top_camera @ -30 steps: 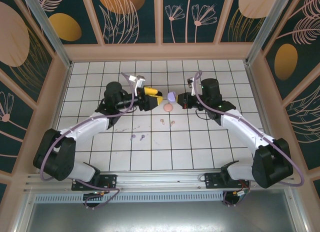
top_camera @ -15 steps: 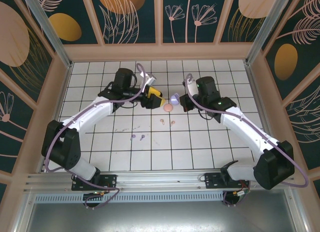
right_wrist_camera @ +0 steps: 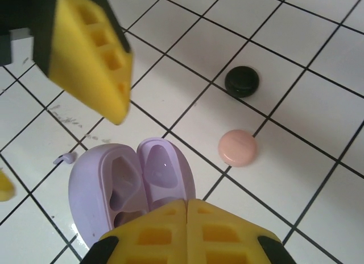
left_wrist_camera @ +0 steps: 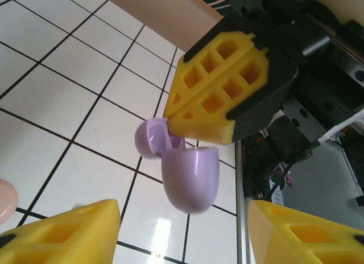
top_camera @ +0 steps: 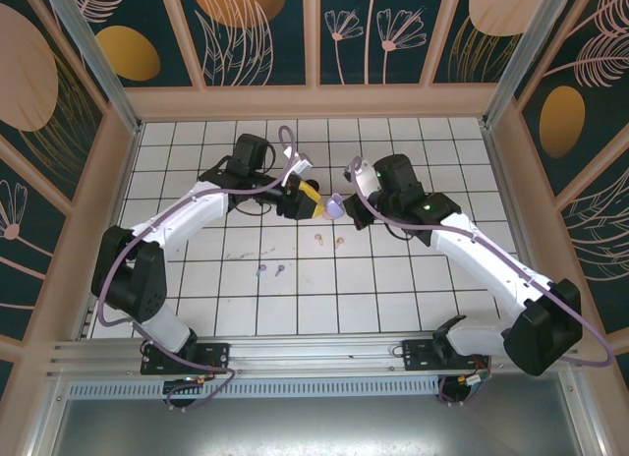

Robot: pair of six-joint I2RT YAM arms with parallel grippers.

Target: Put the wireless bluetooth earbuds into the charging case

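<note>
— Where does the case sit against the right gripper?
— Pinched in it. The right gripper has its yellow fingers pressed together on the near edge of the lilac charging case. The case hangs open just past the fingertips, lid beside body, and both moulded wells show as bare hollows.

— And the left gripper?
— The left gripper is spread wide and grips nothing. The case hangs ahead of it, between the lines of its two fingers and apart from both, and it seems lifted off the tiled floor.

— The earbuds?
— From above, the pale pink earbuds lie on the tiles on the arm-base side of both grippers, near them. The lilac earbuds lie further back towards the bases, well apart from either gripper.

— What does each wrist view add?
— The right wrist shows one of the lilac earbuds on a tile just left of the held case. Beyond the fingertips lies a closed pink case, and further out a black case, both on the floor. The left wrist shows the lilac shell from outside, smooth and rounded, with the lid swung up against the right gripper's fingers.
</note>
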